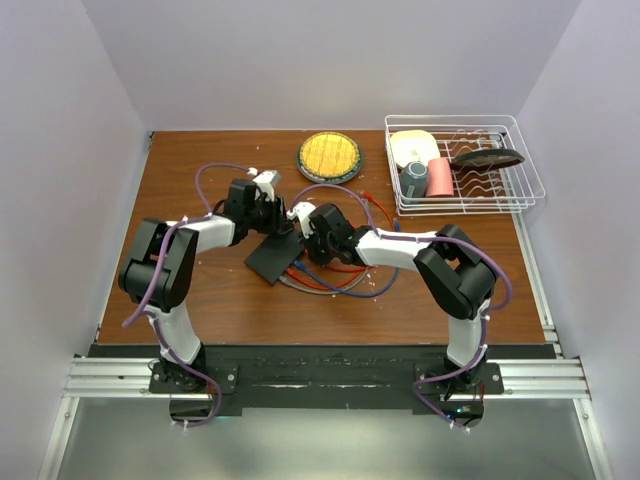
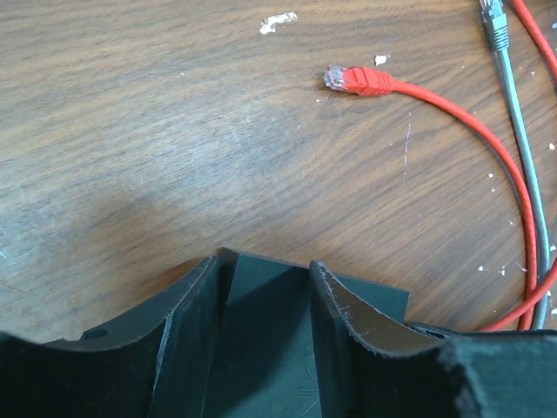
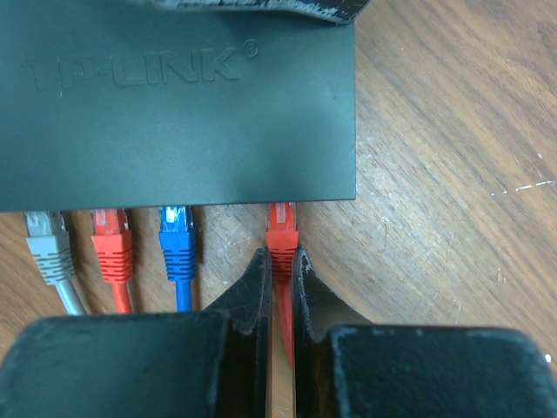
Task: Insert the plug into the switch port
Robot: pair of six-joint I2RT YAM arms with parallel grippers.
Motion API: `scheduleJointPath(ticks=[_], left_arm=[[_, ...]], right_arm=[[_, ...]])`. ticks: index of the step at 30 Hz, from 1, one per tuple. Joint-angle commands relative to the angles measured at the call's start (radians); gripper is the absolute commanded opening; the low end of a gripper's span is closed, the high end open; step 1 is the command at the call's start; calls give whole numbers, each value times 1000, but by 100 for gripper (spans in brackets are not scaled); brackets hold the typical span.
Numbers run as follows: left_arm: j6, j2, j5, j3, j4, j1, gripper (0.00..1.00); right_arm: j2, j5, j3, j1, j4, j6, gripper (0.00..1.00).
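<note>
In the right wrist view the switch (image 3: 174, 113) lies flat on the counter (image 3: 452, 174) and fills the upper half, with its socket edge turned to 6 o'clock. The plug (image 3: 281, 233) is set at that edge, fourth from the left, its long axis laid from 6 to 12 o'clock and square to the edge. The right fingers (image 3: 253, 292) are closed narrowly on the tail of its red boot and the cable behind it. The port is therefore met straight ahead at 12 o'clock, and any further push is judged to be needed along that line only. How deep the tip sits cannot be told. Toward 9 o'clock from it, a blue plug (image 3: 177, 244), a red plug (image 3: 111, 246) and a grey plug (image 3: 45, 242) are seated in the same edge. The left fingers (image 2: 196, 305) are held apart over the switch's opposite edge, and its dark top is seen between them. Whether it is pressed down cannot be told. Bracing is judged to fall to the left arm and pushing to the right, which is nearer the plug.
</note>
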Motion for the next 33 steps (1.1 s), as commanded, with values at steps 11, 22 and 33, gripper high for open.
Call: scheduleJointPath(ticks=[11,22,33], left_arm=[[-70,21,351,-108,-258,-138,34],[-57,11,488,-101,-295,-185,33],[-48,-59,534,-105,-318,-216,33]], right_arm=[[-43,54,-3,-32,588,116,0],[-14,3,83,-35,619,94,0],[3,-36,162,-57,645,99,0]])
